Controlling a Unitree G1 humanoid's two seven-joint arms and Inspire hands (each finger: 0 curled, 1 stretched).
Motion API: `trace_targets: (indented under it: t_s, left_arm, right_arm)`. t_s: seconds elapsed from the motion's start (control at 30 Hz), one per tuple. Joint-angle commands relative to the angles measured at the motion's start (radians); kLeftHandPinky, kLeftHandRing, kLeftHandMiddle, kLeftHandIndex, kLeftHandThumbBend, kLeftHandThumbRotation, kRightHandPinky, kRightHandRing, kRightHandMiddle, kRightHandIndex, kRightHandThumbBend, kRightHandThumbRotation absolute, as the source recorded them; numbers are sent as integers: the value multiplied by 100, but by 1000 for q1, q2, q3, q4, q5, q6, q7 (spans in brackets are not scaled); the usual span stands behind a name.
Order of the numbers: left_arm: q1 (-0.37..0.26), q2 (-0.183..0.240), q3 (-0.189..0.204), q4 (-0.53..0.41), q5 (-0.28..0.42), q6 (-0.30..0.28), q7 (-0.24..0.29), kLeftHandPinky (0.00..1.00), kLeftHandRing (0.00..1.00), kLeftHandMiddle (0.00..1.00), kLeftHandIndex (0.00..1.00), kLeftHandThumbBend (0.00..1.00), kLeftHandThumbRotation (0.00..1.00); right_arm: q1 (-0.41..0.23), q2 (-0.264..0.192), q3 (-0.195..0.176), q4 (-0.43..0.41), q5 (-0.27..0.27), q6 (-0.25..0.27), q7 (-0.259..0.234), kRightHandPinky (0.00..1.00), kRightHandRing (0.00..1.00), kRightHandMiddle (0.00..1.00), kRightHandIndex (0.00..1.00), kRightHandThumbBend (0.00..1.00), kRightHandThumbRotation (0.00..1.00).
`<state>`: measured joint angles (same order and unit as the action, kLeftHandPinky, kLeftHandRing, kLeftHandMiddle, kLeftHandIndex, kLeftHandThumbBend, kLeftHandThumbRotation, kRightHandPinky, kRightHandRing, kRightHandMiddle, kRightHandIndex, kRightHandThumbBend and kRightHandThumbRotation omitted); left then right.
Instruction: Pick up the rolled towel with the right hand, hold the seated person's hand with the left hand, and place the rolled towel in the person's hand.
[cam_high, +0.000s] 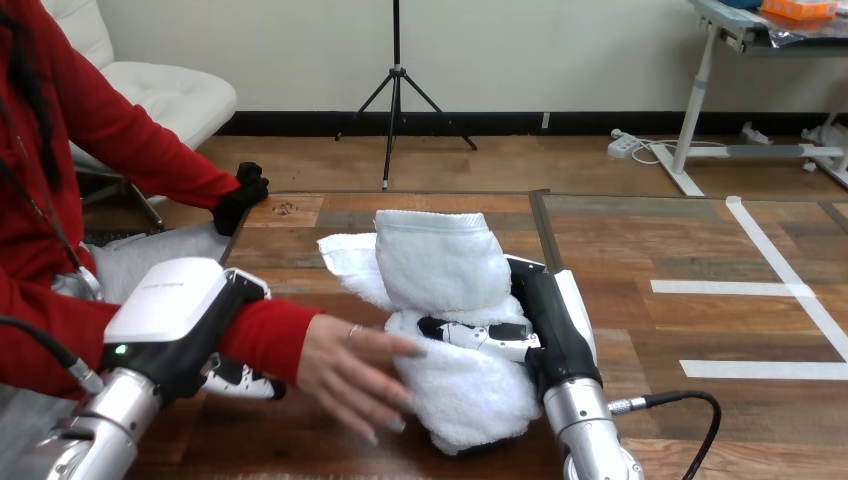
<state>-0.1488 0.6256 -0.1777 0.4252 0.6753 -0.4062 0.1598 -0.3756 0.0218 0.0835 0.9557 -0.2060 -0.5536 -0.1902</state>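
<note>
A white rolled towel (432, 265) stands in the middle of the table, partly unrolled, its lower end (470, 395) bulging toward me. My right hand (548, 325) grips it from the right, with fingers (480, 335) curled across its waist. From the left, the person's hand (355, 372) reaches in palm down, its fingertips moving beside the towel's left edge. My left hand (180, 310) lies over the red-sleeved wrist (268, 338), and its fingers (240, 380) curl under the sleeve just behind the cuff.
The wooden table (650, 250) has a seam running away from me just right of the towel, and white tape lines (765, 288) on its right half. A black object (243, 192) lies at the table's far left corner.
</note>
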Motion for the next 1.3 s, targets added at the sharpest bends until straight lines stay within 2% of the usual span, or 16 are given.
trace_targets:
  t_s: [0.0,0.67,1.1,1.27]
  left_arm:
    - [-190,-57,1,-249,-44,-103,10,26,28,33,34,84,0]
    - [-197,-68,1,-260,-35,-93,-4,26,28,33,34,85,0]
    - [-201,-73,-6,-243,-33,-99,-2,26,28,33,34,85,0]
    - [-202,-76,-9,-239,-30,-98,-1,26,29,33,34,84,0]
  right_arm:
    - [-143,56,23,29,-14,-62,-14,25,31,45,45,81,0]
    - [-143,87,22,26,-6,-73,-22,25,31,45,44,82,0]
    - [-106,119,48,-67,-24,-55,-41,26,32,45,44,81,0]
    - [-83,133,59,-105,-22,-62,-31,26,32,45,44,82,0]
